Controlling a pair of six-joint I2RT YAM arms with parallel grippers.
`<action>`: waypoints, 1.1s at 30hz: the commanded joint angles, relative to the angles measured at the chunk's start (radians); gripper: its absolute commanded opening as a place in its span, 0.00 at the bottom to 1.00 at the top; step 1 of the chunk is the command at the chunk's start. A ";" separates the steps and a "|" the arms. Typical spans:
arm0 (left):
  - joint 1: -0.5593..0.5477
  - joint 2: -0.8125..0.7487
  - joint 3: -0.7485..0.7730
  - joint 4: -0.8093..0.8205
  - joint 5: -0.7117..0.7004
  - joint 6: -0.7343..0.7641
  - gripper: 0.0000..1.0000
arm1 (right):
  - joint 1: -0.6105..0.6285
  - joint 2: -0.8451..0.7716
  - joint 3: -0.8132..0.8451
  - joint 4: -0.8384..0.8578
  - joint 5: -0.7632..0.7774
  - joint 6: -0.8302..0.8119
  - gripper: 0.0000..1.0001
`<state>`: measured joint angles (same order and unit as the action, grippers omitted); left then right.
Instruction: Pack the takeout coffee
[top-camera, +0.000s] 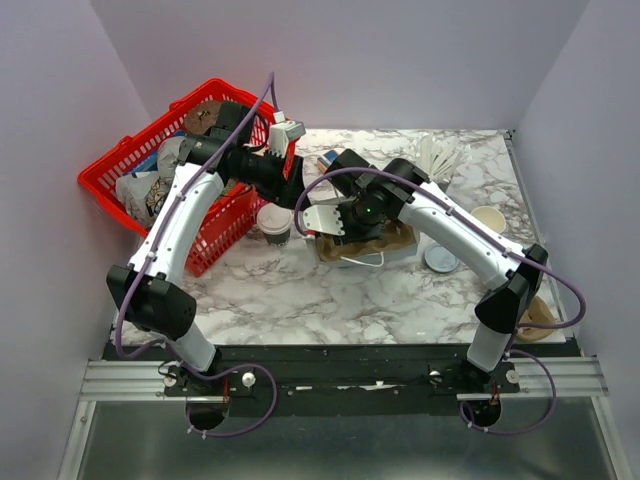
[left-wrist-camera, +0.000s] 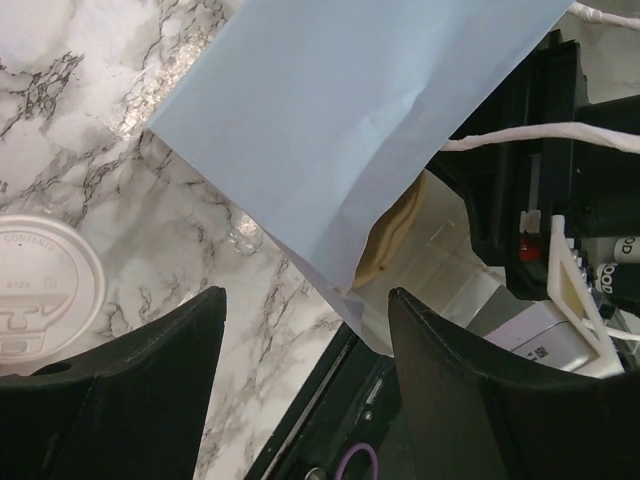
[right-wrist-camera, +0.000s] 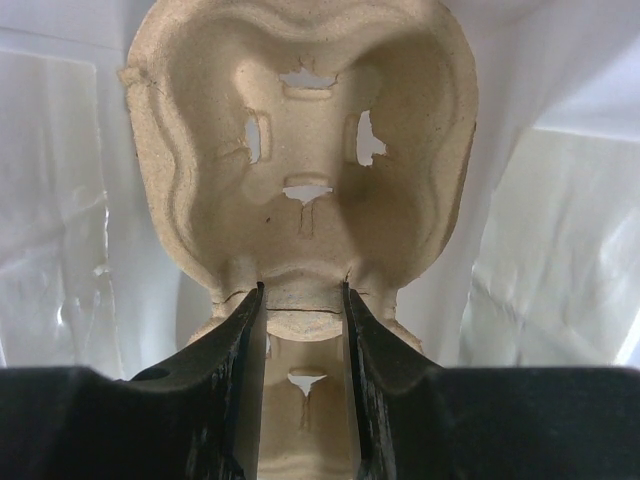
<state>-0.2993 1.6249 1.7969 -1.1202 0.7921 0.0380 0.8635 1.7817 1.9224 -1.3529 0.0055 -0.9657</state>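
One takeout coffee (top-camera: 275, 222) stands upright on the marble table (top-camera: 330, 300), just right of the red basket (top-camera: 120, 165) and just left of the pale paper bag (left-wrist-camera: 340, 120). You can see its white lid at the left edge of the left wrist view. Your left gripper (left-wrist-camera: 305, 300) hovers close by, fingers spread wide with nothing between them and the cup outside the left one. Your right gripper (right-wrist-camera: 303, 290) is clamped on the narrow middle of the pulp cup carrier (right-wrist-camera: 300, 150), which lies inside the bag.
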 joint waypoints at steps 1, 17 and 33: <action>-0.021 -0.002 0.012 -0.018 0.022 -0.021 0.74 | -0.015 0.018 -0.036 -0.052 0.031 0.018 0.00; -0.023 0.039 0.044 -0.016 0.013 -0.023 0.74 | -0.113 -0.022 -0.213 0.139 0.042 -0.001 0.01; -0.023 0.047 0.032 -0.030 0.007 -0.021 0.74 | -0.244 -0.024 -0.350 0.324 -0.168 -0.012 0.10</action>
<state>-0.3183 1.6638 1.8099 -1.1286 0.7963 0.0322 0.6445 1.7206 1.5818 -1.0531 -0.0891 -0.9783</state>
